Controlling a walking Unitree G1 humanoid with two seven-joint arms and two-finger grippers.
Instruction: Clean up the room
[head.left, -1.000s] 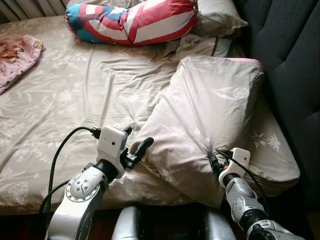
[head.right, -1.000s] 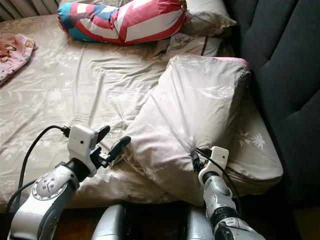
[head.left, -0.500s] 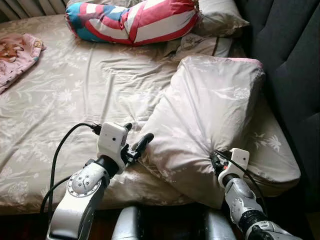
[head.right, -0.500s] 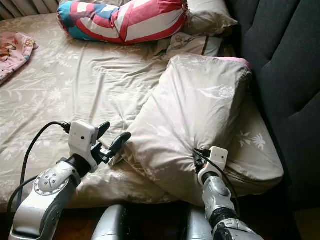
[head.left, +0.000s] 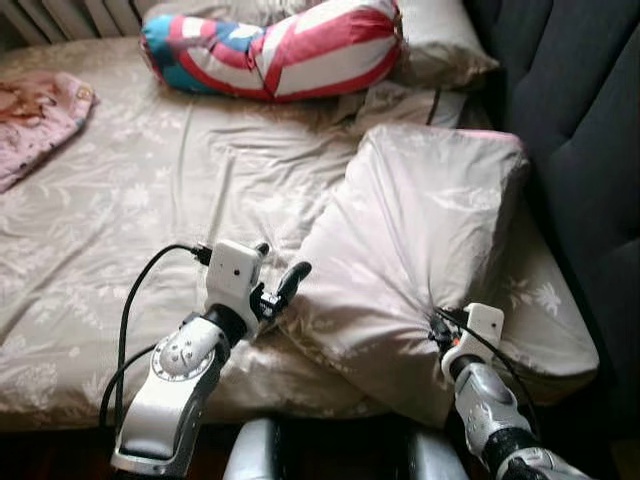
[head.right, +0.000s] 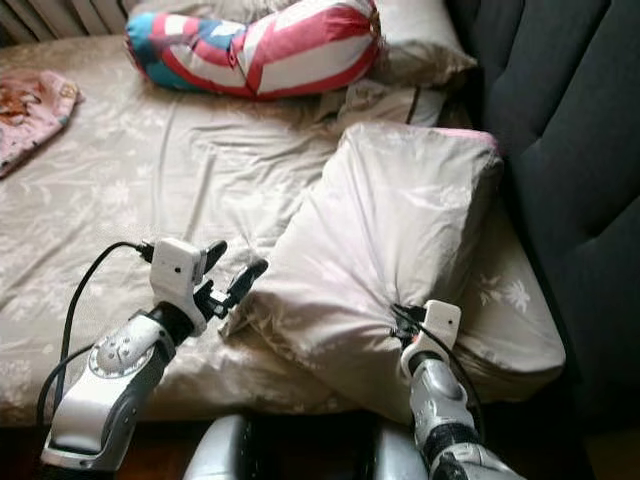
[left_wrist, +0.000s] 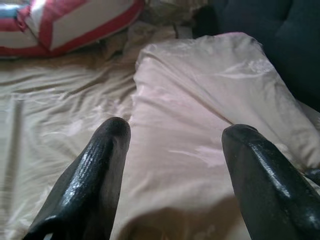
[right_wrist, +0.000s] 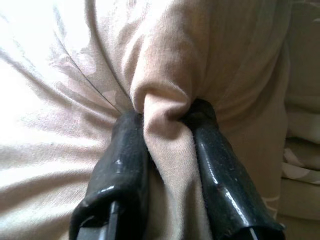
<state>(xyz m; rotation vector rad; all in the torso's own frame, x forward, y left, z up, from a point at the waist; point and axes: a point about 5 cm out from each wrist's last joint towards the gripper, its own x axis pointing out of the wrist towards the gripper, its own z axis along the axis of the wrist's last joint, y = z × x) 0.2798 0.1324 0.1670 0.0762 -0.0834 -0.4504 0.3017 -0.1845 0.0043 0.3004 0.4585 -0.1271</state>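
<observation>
On the bed, which has a beige sheet with pale flowers, a big beige pillow lies at a slant near the dark padded headboard. The pillow's far end is close to the headboard and its near end hangs toward the edge of the bed. The right claw is pinched tight on a fold of the pillow's cloth at its near edge, and the cloth bunches up between the two black fingers. The left claw is spread wide, with nothing between its fingers. It sits just beside the near left corner of the pillow, high over the sheet, and points at the pillow. A black cable loops from the left wrist down along the silver arm. At the far end of the bed lies a long round cushion with red, white and blue stripes. Just beside it, by the headboard, are more beige pillows, a bit squashed. A pink cloth with a picture on it lies at the far left side of the bed, well apart from the big pillow.
</observation>
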